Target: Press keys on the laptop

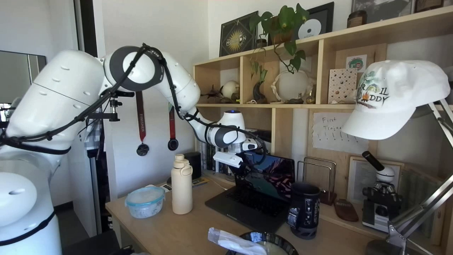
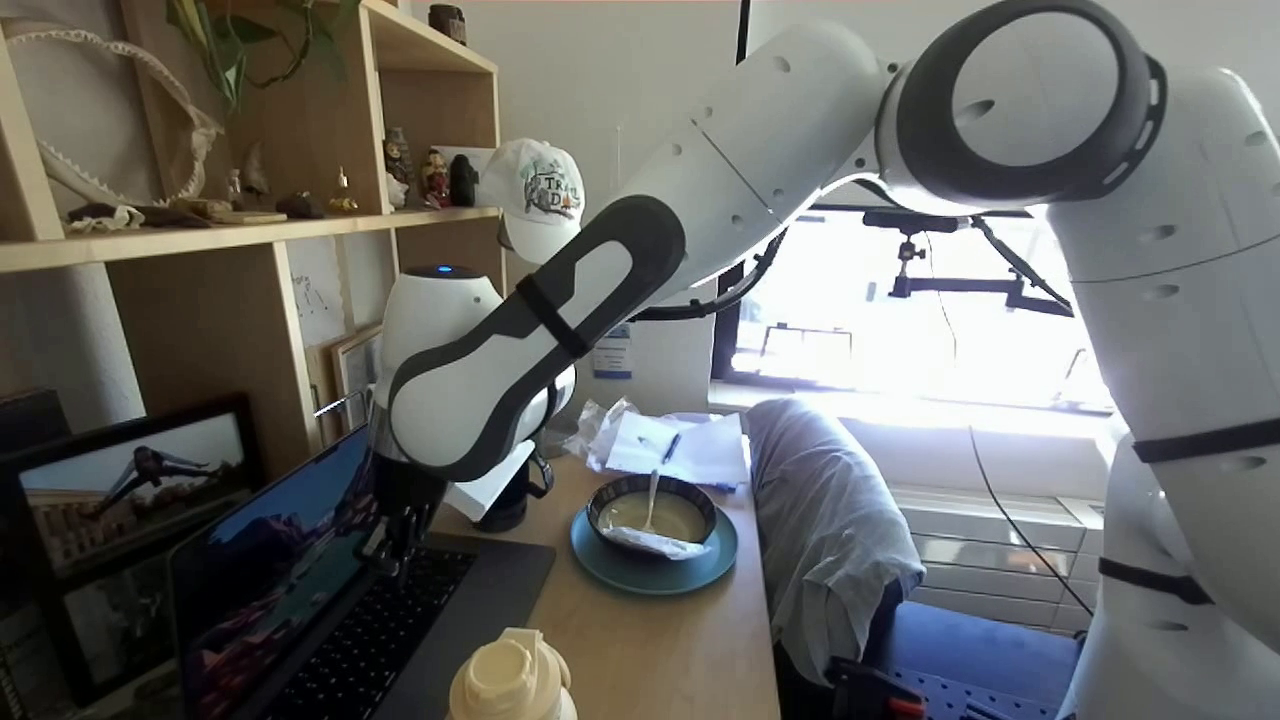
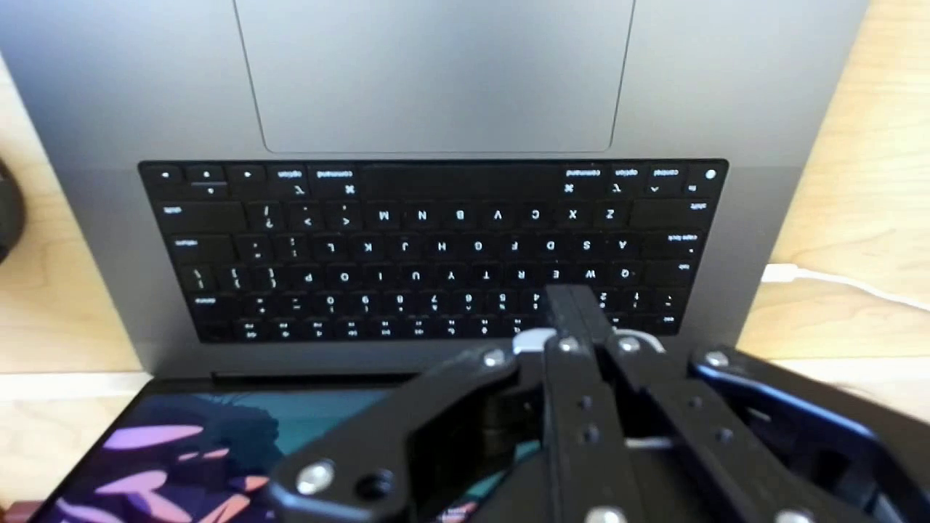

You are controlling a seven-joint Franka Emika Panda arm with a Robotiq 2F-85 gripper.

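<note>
The black laptop (image 3: 436, 80) stands open on the desk, its screen (image 2: 290, 570) lit with a red, blue and dark picture. It also shows in an exterior view (image 1: 240, 212). The keys (image 3: 407, 247) are dark with white letters, upside down in the wrist view; they also show in an exterior view (image 2: 375, 640). My gripper (image 3: 570, 290) is shut, its fingertips together with nothing between them. It points down in front of the screen and covers part of the number row between 4 and 2. In an exterior view my gripper (image 2: 385, 565) hangs over the keyboard; it does not touch.
A beige bottle (image 1: 182, 191) and a lidded container (image 1: 145, 202) stand beside the laptop. A black mug (image 1: 305, 209) stands at its other side. A bowl (image 2: 650, 490) rests on a blue plate (image 2: 655, 580). Framed pictures (image 2: 140, 480) and a wooden shelf (image 1: 262, 104) are behind.
</note>
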